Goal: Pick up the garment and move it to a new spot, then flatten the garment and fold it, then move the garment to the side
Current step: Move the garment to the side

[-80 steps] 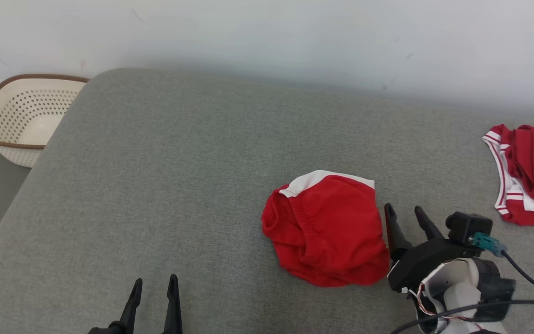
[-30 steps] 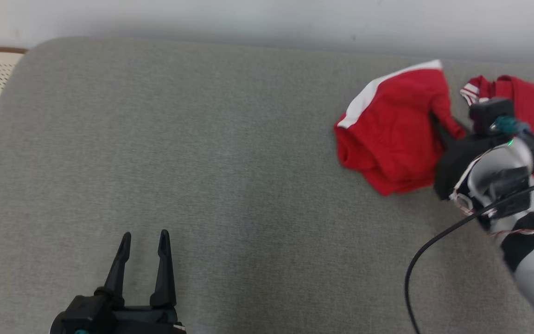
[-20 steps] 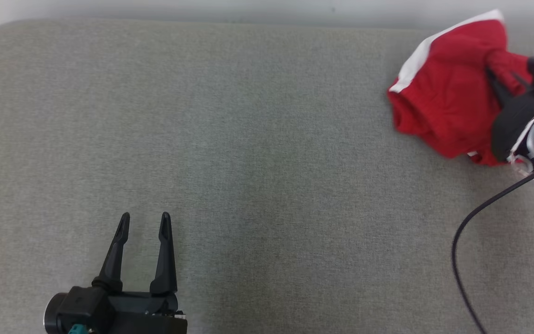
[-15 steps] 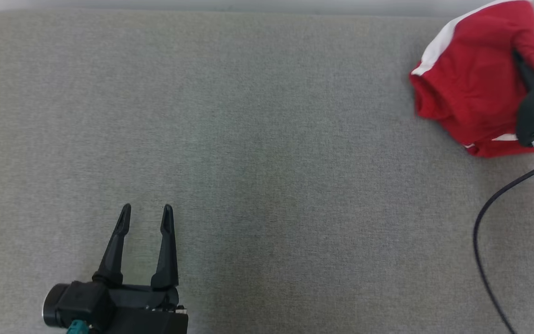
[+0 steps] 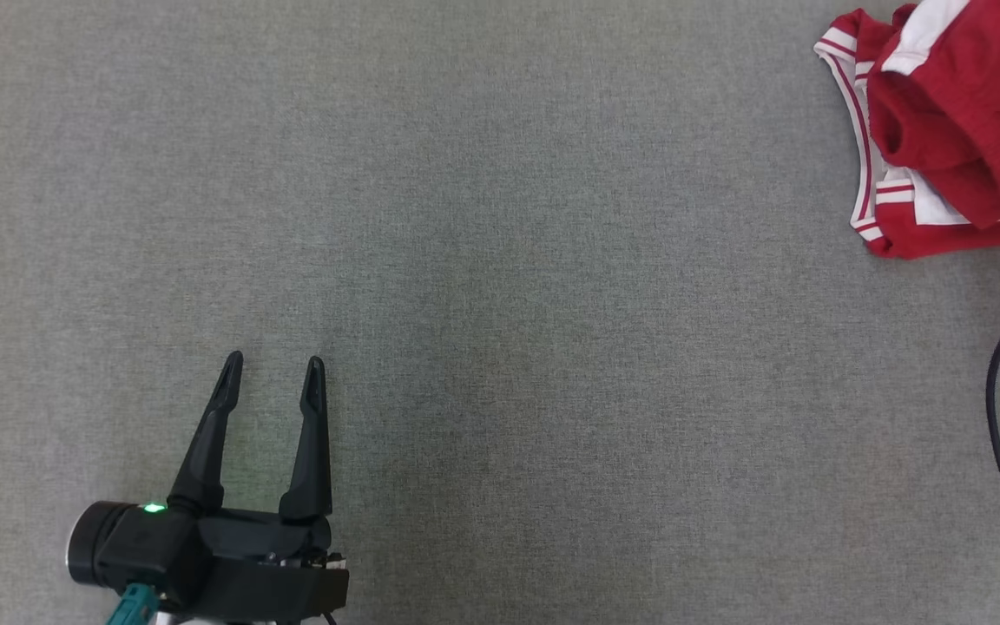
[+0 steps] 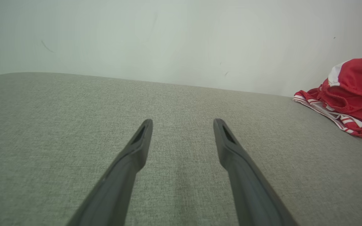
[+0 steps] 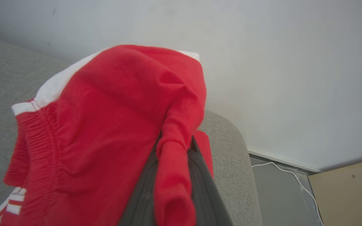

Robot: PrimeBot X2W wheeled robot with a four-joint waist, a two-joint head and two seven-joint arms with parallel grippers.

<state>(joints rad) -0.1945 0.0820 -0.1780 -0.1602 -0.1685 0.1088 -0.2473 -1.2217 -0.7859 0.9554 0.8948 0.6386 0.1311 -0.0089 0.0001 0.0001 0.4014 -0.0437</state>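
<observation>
Cushion [image 5: 465,217]: grey, broad, beneath the left gripper [image 5: 274,365].
Garment [image 7: 105,125]: red shorts with a white band. One fold is pinched by the right gripper [image 7: 177,141], the rest drapes ahead and left of its fingers.
Striped top [image 5: 873,200]: red and white, under the garment, far right of the left gripper.
Left gripper: fingers spread, holding nothing.
Cable [image 5: 999,417]: black, far right of the left gripper.

- A broad, flat grey fabric cushion [image 5: 500,260], its far edge rounded, set against a pale wall [image 6: 181,37].
- A red garment with white-striped trim [image 5: 899,239] lies near its right end.
</observation>
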